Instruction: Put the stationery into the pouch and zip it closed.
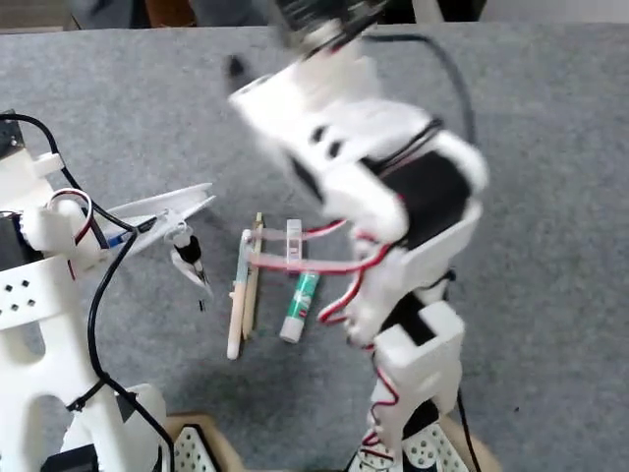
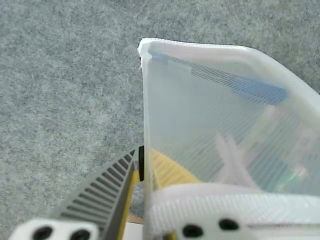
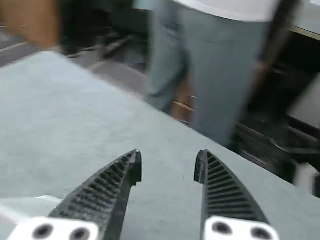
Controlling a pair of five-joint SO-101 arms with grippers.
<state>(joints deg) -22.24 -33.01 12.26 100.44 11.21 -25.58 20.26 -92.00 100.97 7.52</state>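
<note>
The pouch [image 2: 215, 125] clamped in the left pincer [image 2: 142, 167] was translucent, finely ribbed plastic, with a woven cloth band along its edge. That pincer's fingers [image 2: 112, 185] were matt grey ridged plastic with yellow inner faces. Beneath it the table cover [image 2: 60, 90] was grey, rough, felt-like cloth. Near the left pincer lay a pale, unvarnished wooden stick [image 1: 236, 310] and a glossy plastic glue stick [image 1: 300, 307].

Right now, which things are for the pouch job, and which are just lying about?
For the job: pouch, glue stick, pale pencil, yellow pencil, small white piece.
Just lying about: dark blob on the grey mat, too blurred to name.
</note>
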